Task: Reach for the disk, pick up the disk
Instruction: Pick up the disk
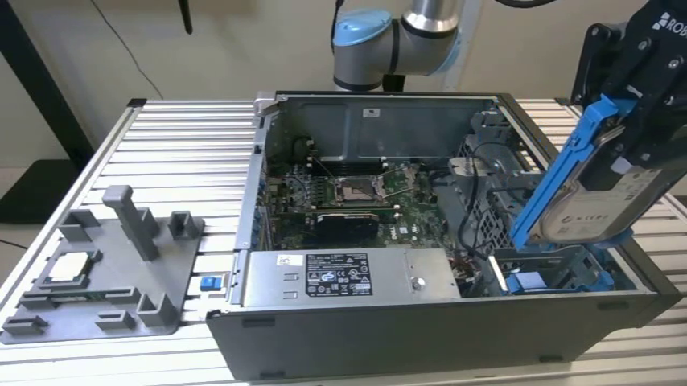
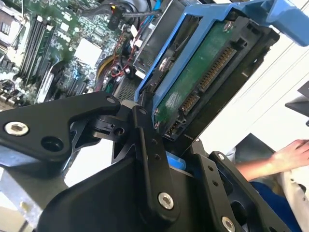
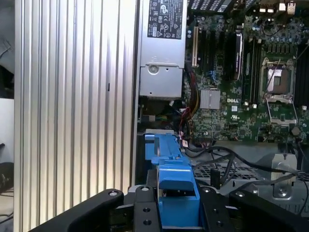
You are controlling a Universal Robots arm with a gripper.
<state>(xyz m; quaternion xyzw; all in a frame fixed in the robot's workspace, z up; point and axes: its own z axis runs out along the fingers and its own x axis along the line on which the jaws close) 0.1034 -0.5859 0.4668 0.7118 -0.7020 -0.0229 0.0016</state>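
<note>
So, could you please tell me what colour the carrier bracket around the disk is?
Bright blue, framing the silver-grey disk; it shows best in the exterior view.

- Open computer case [image 1: 429, 322] on the slatted table [image 1: 183, 161], directly beneath the gripper.
- Motherboard [image 3: 251, 96] inside it, off to one side of the gripper.
- Grey fixture tray [image 1: 102, 273], well apart from the gripper.
- A person's hand [image 2: 289, 157] beyond the gripper.

A plain cream wall [image 1: 215, 48] runs behind the bench [image 1: 172, 153], whose ribbed metal slats catch even, soft light. Off the bench's far corner on the exterior view's left, a dark stand [image 1: 43, 88] rises from its black base [image 1: 32, 193] on the pale floor [image 1: 9, 173].
</note>
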